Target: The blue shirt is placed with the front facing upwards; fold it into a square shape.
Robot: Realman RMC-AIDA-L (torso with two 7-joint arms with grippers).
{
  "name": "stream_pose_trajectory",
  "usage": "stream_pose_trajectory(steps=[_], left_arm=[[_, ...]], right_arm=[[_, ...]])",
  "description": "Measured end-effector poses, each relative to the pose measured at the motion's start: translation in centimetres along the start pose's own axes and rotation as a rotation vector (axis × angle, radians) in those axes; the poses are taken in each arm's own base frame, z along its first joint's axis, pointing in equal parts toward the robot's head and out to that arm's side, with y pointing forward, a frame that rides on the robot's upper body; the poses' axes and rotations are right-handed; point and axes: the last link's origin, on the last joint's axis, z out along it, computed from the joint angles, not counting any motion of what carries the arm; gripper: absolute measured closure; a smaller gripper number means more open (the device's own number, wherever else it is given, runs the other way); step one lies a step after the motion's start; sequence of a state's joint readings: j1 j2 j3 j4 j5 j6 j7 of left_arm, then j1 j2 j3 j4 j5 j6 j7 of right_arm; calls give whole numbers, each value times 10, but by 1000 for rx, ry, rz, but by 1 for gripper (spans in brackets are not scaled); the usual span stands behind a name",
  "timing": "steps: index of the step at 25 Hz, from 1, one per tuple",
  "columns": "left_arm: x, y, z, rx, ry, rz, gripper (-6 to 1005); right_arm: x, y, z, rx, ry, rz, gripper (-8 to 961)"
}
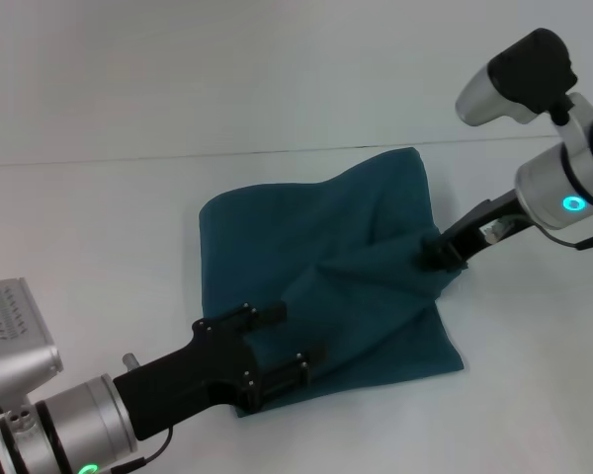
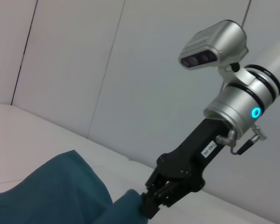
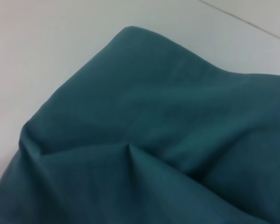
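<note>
On the white tabletop (image 1: 99, 227), the folded shirt (image 1: 326, 247) is gripped by one of the pincers, the left (image 1: 282, 346) open above the near edge, right (image 1: 440, 255) pinching its side, apparently to carry a fold over

Blue shirt (image 3: 149, 135) fills the frame, plain teal, creased; folds converge near centre; white table (image 3: 46, 46) toward ten o'clock.
</note>
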State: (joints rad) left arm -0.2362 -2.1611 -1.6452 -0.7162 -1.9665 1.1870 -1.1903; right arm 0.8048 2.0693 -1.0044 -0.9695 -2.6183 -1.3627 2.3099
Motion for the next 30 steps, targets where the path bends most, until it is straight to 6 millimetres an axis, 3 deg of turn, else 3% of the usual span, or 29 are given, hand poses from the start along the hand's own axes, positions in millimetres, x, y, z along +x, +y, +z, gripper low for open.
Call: stream_pose_trajectory(steps=[12,18,30], left_arm=[[1,-2,4,-12,-20,10,280],[3,-2,5,-21,-20,18,281],[8,-8,0,-13,-23,29,280]], right_arm=[[17,-9,-25,-53,11,-79,954],[34,-21,-33,-52,27,-118,953],[61,-21,-32,-87,93,-169,952]])
